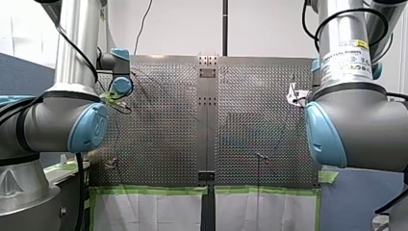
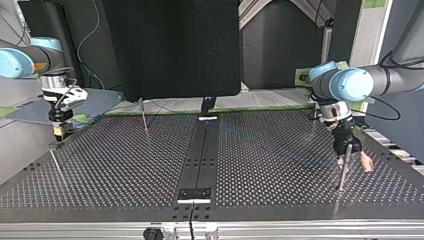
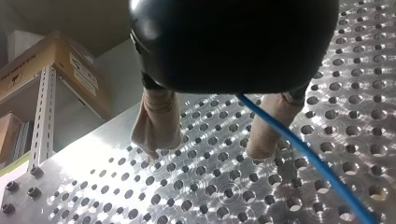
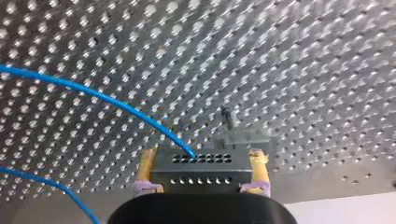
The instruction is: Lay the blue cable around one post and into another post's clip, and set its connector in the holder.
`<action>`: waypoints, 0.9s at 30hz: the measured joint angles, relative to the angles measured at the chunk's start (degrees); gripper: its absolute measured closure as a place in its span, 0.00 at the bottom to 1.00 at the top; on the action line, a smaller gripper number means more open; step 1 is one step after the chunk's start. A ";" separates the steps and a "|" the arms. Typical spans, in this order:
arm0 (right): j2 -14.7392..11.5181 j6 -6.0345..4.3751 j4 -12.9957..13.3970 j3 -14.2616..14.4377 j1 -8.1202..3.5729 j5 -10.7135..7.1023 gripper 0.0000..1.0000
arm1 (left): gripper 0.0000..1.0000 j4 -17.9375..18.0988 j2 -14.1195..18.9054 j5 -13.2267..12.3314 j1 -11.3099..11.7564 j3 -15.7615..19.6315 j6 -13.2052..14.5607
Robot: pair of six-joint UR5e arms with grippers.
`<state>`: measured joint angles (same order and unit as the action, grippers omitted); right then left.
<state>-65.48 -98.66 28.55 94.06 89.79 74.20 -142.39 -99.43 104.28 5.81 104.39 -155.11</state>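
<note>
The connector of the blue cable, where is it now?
In the right wrist view, the connector is held in my right gripper, above the perforated table.

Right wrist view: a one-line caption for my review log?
My right claw grips the dark connector over the perforated table, the blue cable curving away from it.

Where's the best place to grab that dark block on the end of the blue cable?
Grip the connector by its two short ends, coming from behind, opposite where the blue cable leaves it. Those ends look flat and parallel; my right end effector clamps them with its yellow pads.
</note>
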 joint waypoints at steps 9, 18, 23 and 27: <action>0.45 -0.63 0.78 -0.27 -1.07 -0.10 1.00 | 0.00 0.00 0.00 0.00 -0.03 0.01 0.03; 0.51 -1.08 0.42 -1.90 -2.60 -0.71 1.00 | 0.00 -0.03 0.00 0.00 -0.05 0.01 0.10; 0.62 -1.37 -0.23 -3.53 -3.07 -0.85 1.00 | 0.00 -0.04 0.00 0.02 -0.06 0.01 0.20; 0.71 -0.98 -0.71 -4.21 -3.15 -1.74 1.00 | 0.00 -0.02 0.00 0.01 -0.04 0.01 0.24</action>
<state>-64.77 -99.64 27.84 89.85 86.64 72.46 -142.41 -99.43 104.29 5.76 104.41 -154.87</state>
